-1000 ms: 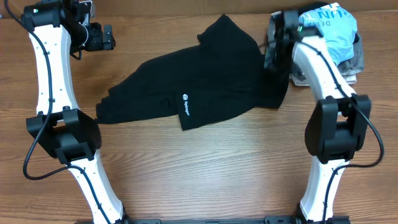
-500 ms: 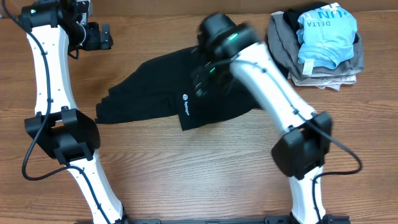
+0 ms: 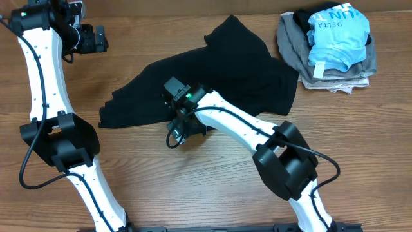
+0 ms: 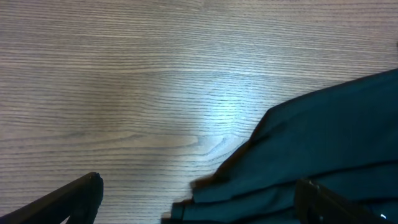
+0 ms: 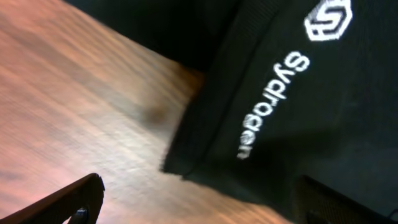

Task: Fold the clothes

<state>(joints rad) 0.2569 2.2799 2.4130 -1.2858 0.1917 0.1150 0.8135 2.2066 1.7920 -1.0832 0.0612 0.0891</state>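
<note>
The clothes (image 3: 219,71) are one wrinkled black garment spread across the middle of the table. Its white logo (image 5: 273,106) shows on a folded front corner. My right gripper (image 3: 182,129) hangs open over that front corner; in the right wrist view the right gripper (image 5: 199,208) straddles the corner's edge with nothing held. My left gripper (image 3: 102,38) is open at the back left, apart from the garment. In the left wrist view the clothes (image 4: 323,137) show their layered left edge, and the left gripper (image 4: 199,211) holds nothing.
A stack of folded garments stands at the back right, with a light blue shirt (image 3: 338,29) on top of grey fabric (image 3: 293,45). Bare wooden table (image 3: 193,187) lies in front of the garment.
My right arm has swung from the garment's back right edge beside the stack to its front corner by the logo, and its jaws have opened wide. The left arm has shifted slightly left.
</note>
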